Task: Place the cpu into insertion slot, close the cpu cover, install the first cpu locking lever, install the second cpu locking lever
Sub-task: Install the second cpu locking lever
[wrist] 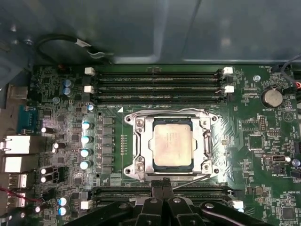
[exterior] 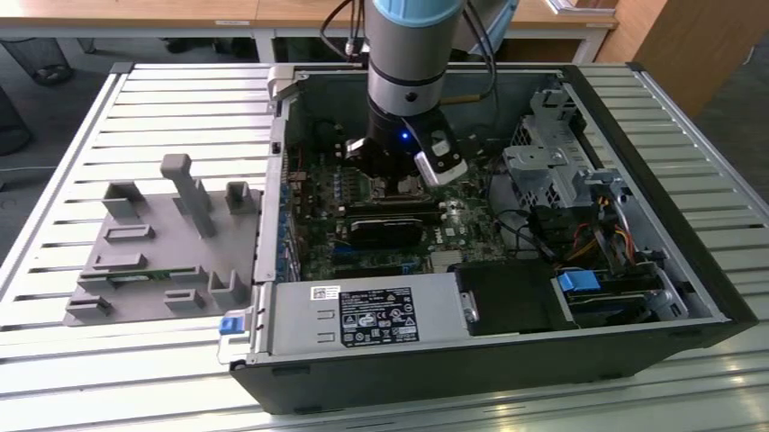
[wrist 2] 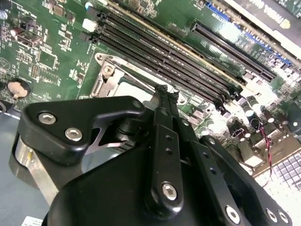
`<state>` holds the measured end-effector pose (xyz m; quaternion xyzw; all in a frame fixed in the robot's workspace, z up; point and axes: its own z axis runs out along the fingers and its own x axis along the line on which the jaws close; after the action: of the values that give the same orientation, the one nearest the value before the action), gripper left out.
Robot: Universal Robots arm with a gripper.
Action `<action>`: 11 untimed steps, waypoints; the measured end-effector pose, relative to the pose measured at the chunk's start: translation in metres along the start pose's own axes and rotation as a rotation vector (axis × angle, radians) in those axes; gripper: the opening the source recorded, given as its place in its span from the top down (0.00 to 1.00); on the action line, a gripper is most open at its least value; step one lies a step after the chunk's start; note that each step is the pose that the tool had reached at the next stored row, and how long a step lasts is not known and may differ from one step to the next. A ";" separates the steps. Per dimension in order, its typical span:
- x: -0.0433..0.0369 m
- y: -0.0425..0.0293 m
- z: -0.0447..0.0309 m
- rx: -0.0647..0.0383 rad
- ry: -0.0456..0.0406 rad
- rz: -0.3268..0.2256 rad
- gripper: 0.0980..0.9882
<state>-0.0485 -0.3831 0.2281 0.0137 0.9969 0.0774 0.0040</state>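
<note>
In the first wrist view, the cpu (wrist: 172, 142) sits in the insertion slot (wrist: 141, 123), framed by the cpu cover (wrist: 199, 147). The tool (wrist: 162, 189), fingers together and empty, hovers beside the socket. The exterior view shows the arm inside the computer case (exterior: 673, 225) on the slatted table (exterior: 144, 99).

cpu (wrist: 172, 143): silver, flat, seated in insertion slot (wrist: 141, 147) | cpu cover (wrist: 205, 141): closed flat over it

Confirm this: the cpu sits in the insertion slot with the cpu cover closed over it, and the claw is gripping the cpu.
Wrong on the claw. In the first wrist view the cpu sits in the insertion slot under the closed cpu cover, but the claw is beside the socket, off the chip, holding nothing.
</note>
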 end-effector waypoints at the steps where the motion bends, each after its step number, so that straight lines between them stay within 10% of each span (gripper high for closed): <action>1: 0.0002 -0.0008 0.0000 -0.003 0.0000 0.000 0.98; 11: 0.0062 -0.0096 -0.0006 -0.028 0.0006 0.000 0.98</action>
<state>-0.0550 -0.3925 0.2272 0.0138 0.9957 0.0915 0.0038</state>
